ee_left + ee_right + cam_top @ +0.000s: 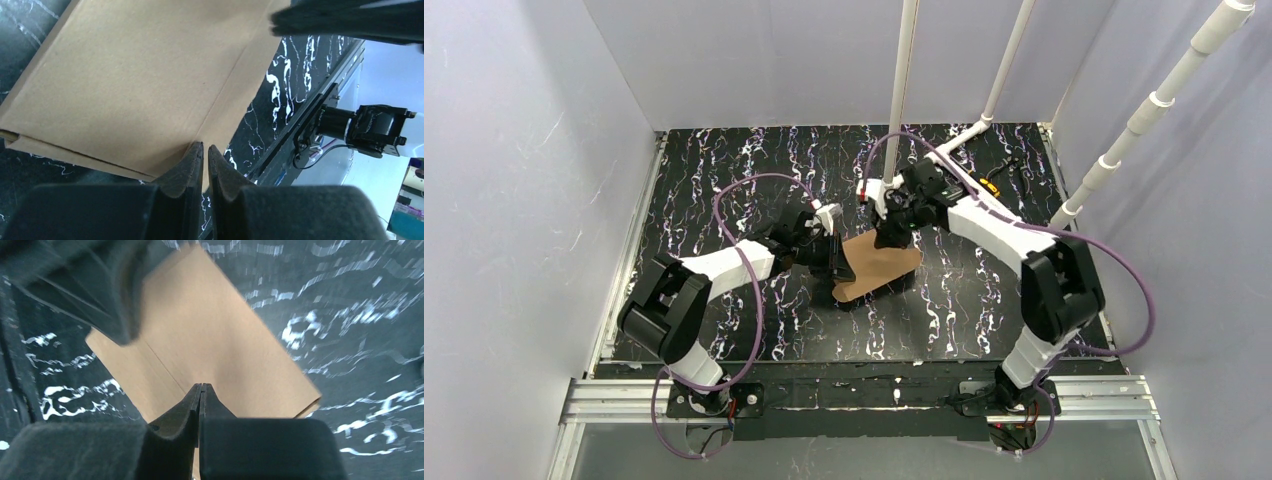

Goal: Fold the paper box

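The paper box (pixel 879 268) sits mid-worktop between the two arms. It reads as one flat brown panel with a single crease running across it. In the left wrist view a second layer shows along its lower edge, so it looks doubled over already.

The right claw (pixel 201 386) is pressed together at the box's far edge, and the sliver of brown between its pads is only the panel behind them. The left claw (pixel 205 147) is closed to a thin slit on the box's left edge, just where the crease ends. It seems to be empty over the panel, though any contact is hard to see.

My reading is that a late fold is in hand, with both claws shut and empty over the panel to set the crease or shut the lid. The next move would call for steady, matched holds so the panel turns on its crease without buckling.

Any flaps and tabs are hidden under the panel. From above, a dark band under the near edge hints that the box is lifted off the marbled worktop (pixel 724 160), but I cannot be sure. The right wrist view is blurred.
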`<action>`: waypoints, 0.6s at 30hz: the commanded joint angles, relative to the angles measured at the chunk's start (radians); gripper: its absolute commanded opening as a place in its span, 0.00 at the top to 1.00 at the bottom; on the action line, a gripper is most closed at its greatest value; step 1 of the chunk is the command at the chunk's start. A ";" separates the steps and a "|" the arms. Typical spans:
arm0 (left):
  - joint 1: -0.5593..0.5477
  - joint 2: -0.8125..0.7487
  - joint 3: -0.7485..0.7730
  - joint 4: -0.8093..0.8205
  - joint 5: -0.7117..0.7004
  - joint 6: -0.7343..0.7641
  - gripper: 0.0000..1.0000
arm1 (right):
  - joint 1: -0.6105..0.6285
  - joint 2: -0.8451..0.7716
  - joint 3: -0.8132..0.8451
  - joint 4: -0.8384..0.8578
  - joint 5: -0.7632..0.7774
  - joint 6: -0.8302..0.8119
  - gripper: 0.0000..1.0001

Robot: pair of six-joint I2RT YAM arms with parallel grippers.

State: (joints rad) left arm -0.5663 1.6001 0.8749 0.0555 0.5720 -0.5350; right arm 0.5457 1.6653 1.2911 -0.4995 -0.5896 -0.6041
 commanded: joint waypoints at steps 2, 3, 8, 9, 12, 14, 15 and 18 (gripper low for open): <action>-0.004 0.024 -0.039 0.004 -0.049 -0.014 0.92 | -0.010 0.067 -0.110 0.060 0.111 0.041 0.92; -0.004 0.029 -0.039 0.004 -0.055 -0.015 0.92 | -0.009 0.073 -0.128 0.069 0.114 0.041 0.92; -0.004 0.044 -0.033 0.001 -0.069 -0.032 0.92 | -0.009 0.112 -0.154 0.079 0.136 0.039 0.92; -0.004 0.040 -0.030 -0.001 -0.069 -0.034 0.92 | -0.009 0.110 -0.145 0.064 0.120 0.035 0.91; -0.004 0.004 -0.021 -0.009 -0.074 -0.041 0.90 | -0.011 0.072 -0.106 0.001 0.051 0.002 0.87; -0.004 -0.037 -0.013 -0.024 -0.088 -0.045 0.87 | -0.021 0.038 -0.072 -0.043 0.001 -0.013 0.84; -0.002 -0.053 -0.010 -0.028 -0.095 -0.050 0.86 | -0.031 0.023 -0.056 -0.062 -0.021 -0.018 0.83; 0.002 -0.106 -0.021 -0.013 -0.100 -0.079 0.82 | -0.076 -0.012 -0.034 -0.090 -0.084 -0.022 0.80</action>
State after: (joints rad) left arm -0.5671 1.5906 0.8501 0.0639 0.5091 -0.5945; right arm 0.5205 1.7359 1.1973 -0.5014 -0.5739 -0.5995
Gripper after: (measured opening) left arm 0.164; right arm 0.182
